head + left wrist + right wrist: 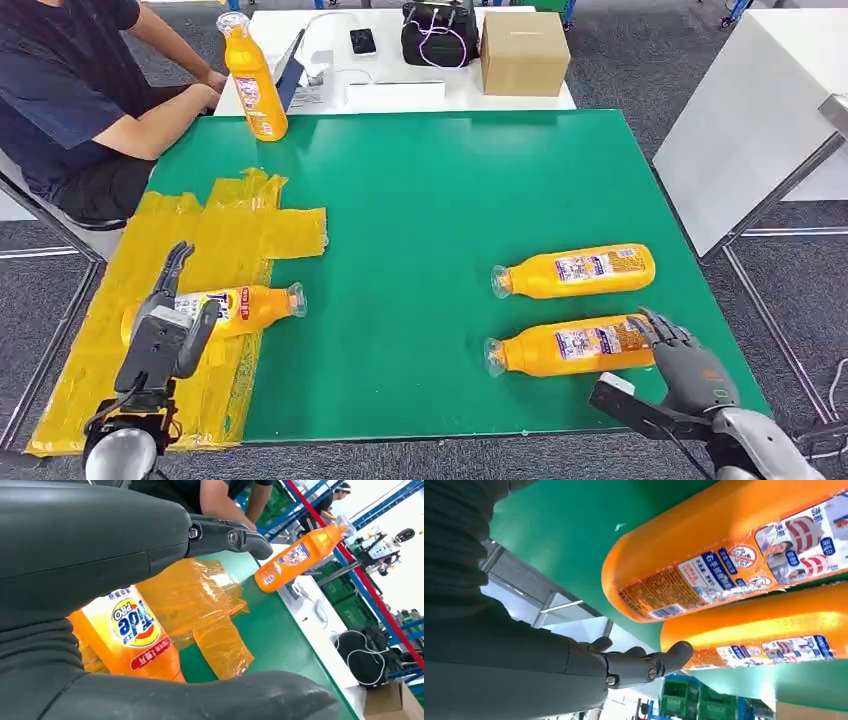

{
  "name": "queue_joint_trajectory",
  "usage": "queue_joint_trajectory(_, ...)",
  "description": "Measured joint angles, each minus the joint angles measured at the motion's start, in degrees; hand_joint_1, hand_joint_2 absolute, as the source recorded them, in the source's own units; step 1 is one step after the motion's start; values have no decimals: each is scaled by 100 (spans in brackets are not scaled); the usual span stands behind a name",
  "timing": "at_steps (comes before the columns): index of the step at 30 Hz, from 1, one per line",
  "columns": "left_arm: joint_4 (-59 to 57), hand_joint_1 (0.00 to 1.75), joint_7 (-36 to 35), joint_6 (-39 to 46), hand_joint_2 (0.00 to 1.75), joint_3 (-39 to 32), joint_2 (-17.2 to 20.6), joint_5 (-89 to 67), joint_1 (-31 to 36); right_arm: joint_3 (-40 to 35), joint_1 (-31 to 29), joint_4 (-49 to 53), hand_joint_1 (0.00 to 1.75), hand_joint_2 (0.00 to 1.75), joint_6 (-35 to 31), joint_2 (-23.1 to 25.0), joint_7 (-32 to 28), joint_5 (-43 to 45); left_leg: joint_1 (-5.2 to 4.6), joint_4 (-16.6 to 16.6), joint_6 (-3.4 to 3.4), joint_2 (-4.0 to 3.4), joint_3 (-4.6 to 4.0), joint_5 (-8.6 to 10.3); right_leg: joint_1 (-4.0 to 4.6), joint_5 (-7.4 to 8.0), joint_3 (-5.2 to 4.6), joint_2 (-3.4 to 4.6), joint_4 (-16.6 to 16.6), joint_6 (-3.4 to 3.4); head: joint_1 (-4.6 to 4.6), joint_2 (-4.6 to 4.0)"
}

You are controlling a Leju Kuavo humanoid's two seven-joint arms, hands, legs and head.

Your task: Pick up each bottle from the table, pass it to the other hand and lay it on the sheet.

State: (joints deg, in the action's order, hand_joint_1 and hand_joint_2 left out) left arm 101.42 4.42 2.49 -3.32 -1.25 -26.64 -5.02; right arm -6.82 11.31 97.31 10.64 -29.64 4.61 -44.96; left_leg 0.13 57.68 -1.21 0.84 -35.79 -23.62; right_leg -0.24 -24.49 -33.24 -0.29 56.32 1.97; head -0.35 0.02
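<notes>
Surroundings: grey carpeted floor [620,60]; a white table [450,95] stands beyond the work surface and a second white table [760,110] stands off to the right.
Table: green-topped table [450,190], seen from the head view.
Sheet: crumpled yellow sheet [230,235] spread over the left part of the table, reaching its near-left corner.
Bottle on sheet: orange bottle [235,308] lying on its side on the sheet, cap end pointing right, just past the sheet's edge.
Near right bottle: orange bottle [570,347] lying on its side near the front edge, cap end pointing left.
Far right bottle: orange bottle [578,271] lying on its side just beyond the near one, parallel to it, cap end pointing left.
Upright bottle: orange bottle [253,78] standing at the far-left corner of the table.
Left hand: left hand [168,325] sits over the base end of the bottle on the sheet; fingers [176,268] spread, thumb apart from them. In the left wrist view the bottle lies between thumb and fingers; whether they touch it cannot be told.
Right hand: right hand [685,362] at the base end of the near right bottle; fingers [660,326] spread and at the bottle's base, holding nothing.
Person: a seated person [70,90] in a dark shirt at the far left, forearms reaching toward the white table.
White table items: cardboard box [523,52], black bag [438,33], phone [362,41].
</notes>
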Motion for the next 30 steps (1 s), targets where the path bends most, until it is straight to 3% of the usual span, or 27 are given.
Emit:
queue_joint_trajectory(18,-46,0,13,44,0,11,-7,35,67,-418,-432,-562,0,175,55,46,118,-394,0,0,1,0,1,2,0,1,0,0,1,0,2,0)
queue_joint_trajectory(19,-59,0,13,44,0,11,-9,44,72,-446,-472,-608,73,175,55,55,125,-418,0,0,1,0,1,2,0,1,1,0,0,0,0,0)
queue_joint_trajectory(20,-63,0,13,41,0,11,-11,61,75,-474,-503,-647,171,175,59,55,129,-454,0,0,1,0,1,2,0,1,0,0,1,0,0,0)
queue_joint_trajectory(30,-184,0,-55,22,0,151,-20,195,262,-903,-1031,-1169,175,175,289,-83,39,-704,1,1,0,-1,26,1,0,0,21,0,-3,0,2,0)
